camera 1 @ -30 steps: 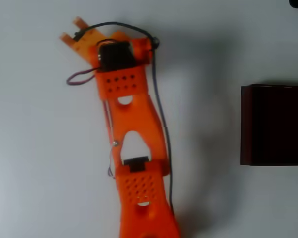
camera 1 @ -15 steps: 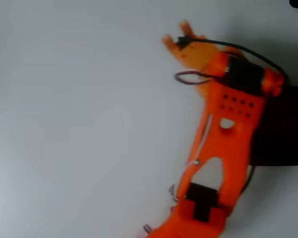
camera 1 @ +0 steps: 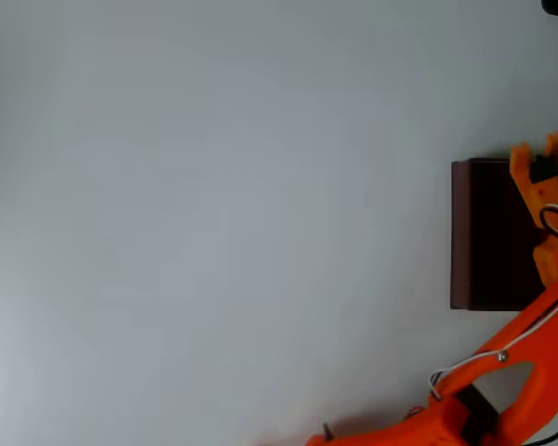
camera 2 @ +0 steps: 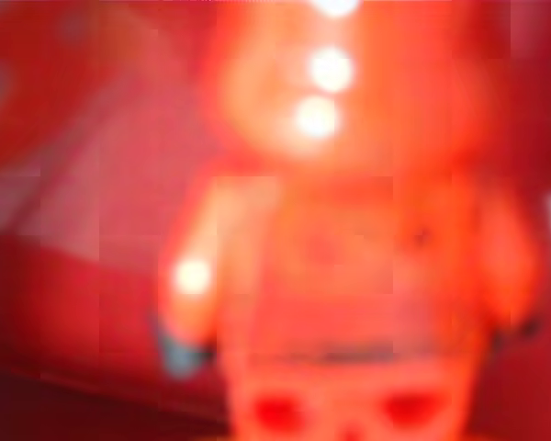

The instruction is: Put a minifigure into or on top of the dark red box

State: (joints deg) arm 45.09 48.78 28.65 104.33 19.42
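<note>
My gripper [camera 1: 538, 153] has swung right from mid-table, now over the dark red box [camera 1: 484, 232]; minifigure [camera 2: 349, 248] blurred close at wrist, jaws clamped on it.

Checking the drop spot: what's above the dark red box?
The orange gripper hangs over the dark red box's far right corner; the blurred red minifigure crowds the wrist view. Box interior unreadable.

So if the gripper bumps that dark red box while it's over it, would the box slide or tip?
Probably slide rather than tip: the dark red box looks broad in the overhead view and lies flat on the smooth pale table. Its straight walls look rigid, so it should not buckle. It may be light, so the gripper could shift it easily.
</note>
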